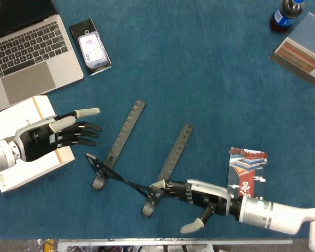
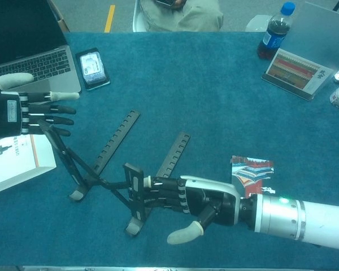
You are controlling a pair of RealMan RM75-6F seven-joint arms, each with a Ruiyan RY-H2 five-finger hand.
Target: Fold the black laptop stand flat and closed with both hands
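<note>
A: Head view, lower centre of frame: how far has the black laptop stand [image 1: 142, 157] been folded?

B: Not far, by my judgement. Its two notched rails run roughly parallel toward the upper right, and the crossed struts and feet at their lower ends are spread apart on the blue tablecloth [image 1: 210, 68]. The whole closing motion appears to remain.

A: Pose of the right hand [image 1: 191, 197]?

B: It enters from the lower right, forearm nearly level, fingers extended leftward to the foot end of the nearer rail. In the chest view the fingertips [image 2: 150, 182] lie against the upright end plate, thumb hanging free below. They do not actually clasp the plate; it is mere contact.

A: And the left hand [image 1: 52, 136]?

B: Middle left of frame, over the white box [image 1: 26, 157], fingers straight and slightly fanned, holding nothing. In the chest view it sits just above the raised strut tip, seemingly without touching it.
</note>
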